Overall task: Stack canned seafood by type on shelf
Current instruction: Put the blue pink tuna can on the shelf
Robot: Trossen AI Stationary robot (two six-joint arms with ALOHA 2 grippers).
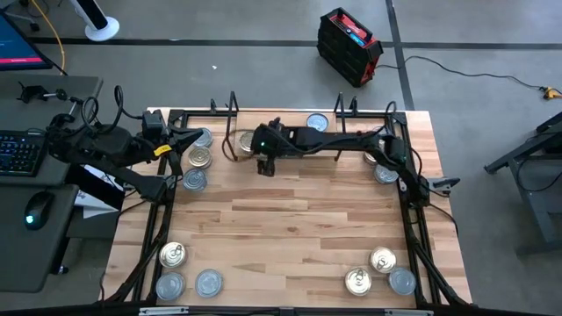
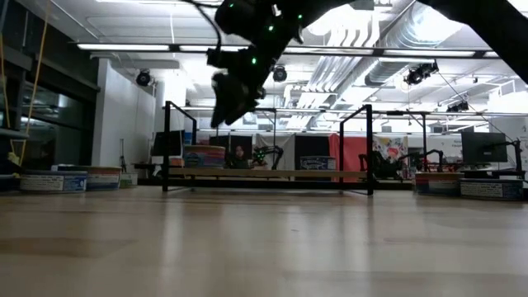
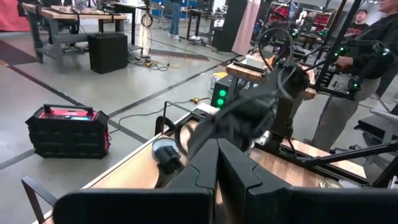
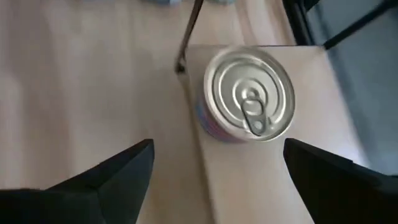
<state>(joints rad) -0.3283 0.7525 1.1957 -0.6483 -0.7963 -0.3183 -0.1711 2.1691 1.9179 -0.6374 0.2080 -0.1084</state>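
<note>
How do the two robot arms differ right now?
The right gripper reaches over the shelf at the table's far edge, fingers spread wide above a silver-lidded tin. The left gripper sits by the table's far left corner near a cluster of tins, fingers closed together. Both are dark, and neither holds a tin.
</note>
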